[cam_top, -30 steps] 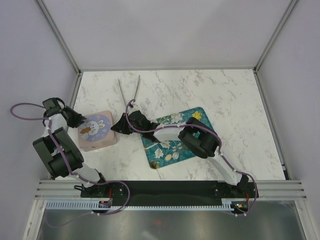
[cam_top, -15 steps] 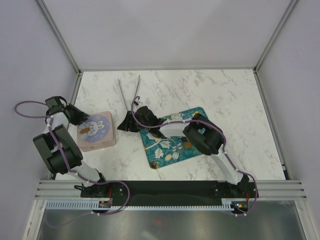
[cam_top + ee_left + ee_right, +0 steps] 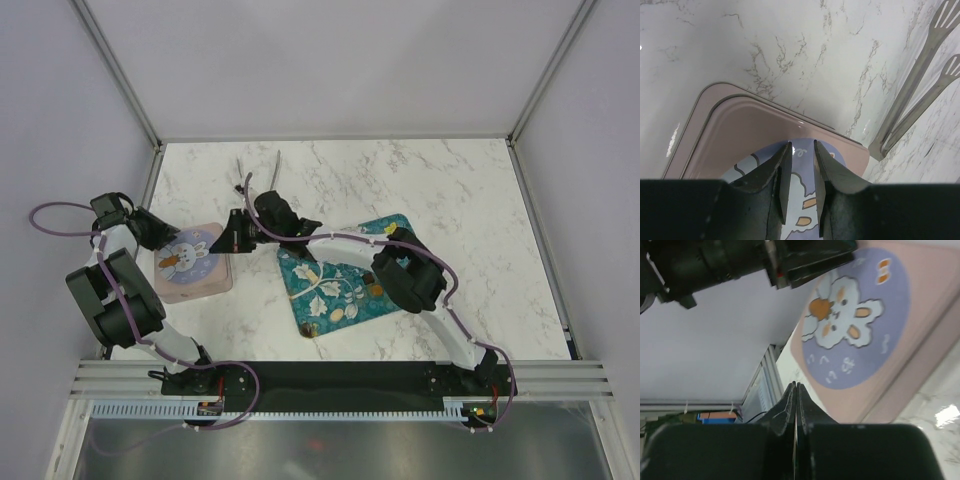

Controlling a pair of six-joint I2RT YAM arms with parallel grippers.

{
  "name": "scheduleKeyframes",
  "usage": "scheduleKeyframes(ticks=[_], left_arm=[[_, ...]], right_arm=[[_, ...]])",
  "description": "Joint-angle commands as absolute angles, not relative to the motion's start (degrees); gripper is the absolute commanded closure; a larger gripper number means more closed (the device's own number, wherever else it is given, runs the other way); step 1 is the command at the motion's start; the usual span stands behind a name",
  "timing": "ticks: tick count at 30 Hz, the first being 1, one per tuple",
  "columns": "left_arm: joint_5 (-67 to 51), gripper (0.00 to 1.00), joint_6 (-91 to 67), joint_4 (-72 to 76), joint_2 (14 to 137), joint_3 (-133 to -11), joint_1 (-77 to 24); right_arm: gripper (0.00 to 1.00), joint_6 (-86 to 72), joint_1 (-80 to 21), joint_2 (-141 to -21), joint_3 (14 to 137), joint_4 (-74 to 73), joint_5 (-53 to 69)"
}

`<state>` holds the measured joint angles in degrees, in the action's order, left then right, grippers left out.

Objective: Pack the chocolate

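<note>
The chocolate, a few small pieces (image 3: 345, 312), lies on a teal flower-print tray (image 3: 398, 228) right of centre. Among them are a dark square (image 3: 308, 272) and a caramel piece (image 3: 376, 291). A pink tin (image 3: 190, 285) with a bunny lid (image 3: 740, 125) sits closed at the left. My left gripper (image 3: 152, 232) (image 3: 801, 145) rests over the lid's far-left corner, fingers nearly together and holding nothing. My right gripper (image 3: 232, 236) (image 3: 796, 385) is shut and empty at the tin's far-right corner, beside the lid (image 3: 900, 370).
Metal tongs (image 3: 258, 178) (image 3: 920, 85) lie on the marble behind the tin, close to the right arm's wrist. Grey walls and aluminium posts ring the table. The left arm's black wrist (image 3: 790, 260) shows across the tin in the right wrist view.
My right gripper left the tin's right side, moved up and left to the tin's far-right corner, and shut. The left gripper and the tin stayed put.
</note>
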<state>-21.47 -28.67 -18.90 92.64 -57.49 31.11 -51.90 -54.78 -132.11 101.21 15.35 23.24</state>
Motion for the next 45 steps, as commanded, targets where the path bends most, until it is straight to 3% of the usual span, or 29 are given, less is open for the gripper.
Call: scheduleKeyframes(ticks=[1, 10, 23, 36, 45], left_arm=[[-18.54, 0.67, -27.95, -24.79, 95.45, -55.02, 31.11], [-18.20, 0.67, -27.77, -24.70, 94.22, -54.32, 31.11], [-19.42, 0.67, -27.95, -25.05, 93.78, -55.55, 31.11], [-21.97, 0.67, -29.27, -23.21, 93.60, -53.44, 31.03], [-21.62, 0.67, -29.35, -22.94, 92.99, -53.35, 31.11]], right_arm=[[1.00, -54.05, -57.13, -134.47, 104.67, 15.65, 28.30], [1.00, -56.17, -58.80, -140.19, 92.99, 21.80, 25.75], [1.00, -48.96, -58.62, -130.52, 104.40, 12.92, 25.84], [1.00, -54.22, -57.22, -144.04, 117.68, 9.06, 25.57], [1.00, -52.92, -57.48, -145.73, 108.11, 7.65, 21.80]])
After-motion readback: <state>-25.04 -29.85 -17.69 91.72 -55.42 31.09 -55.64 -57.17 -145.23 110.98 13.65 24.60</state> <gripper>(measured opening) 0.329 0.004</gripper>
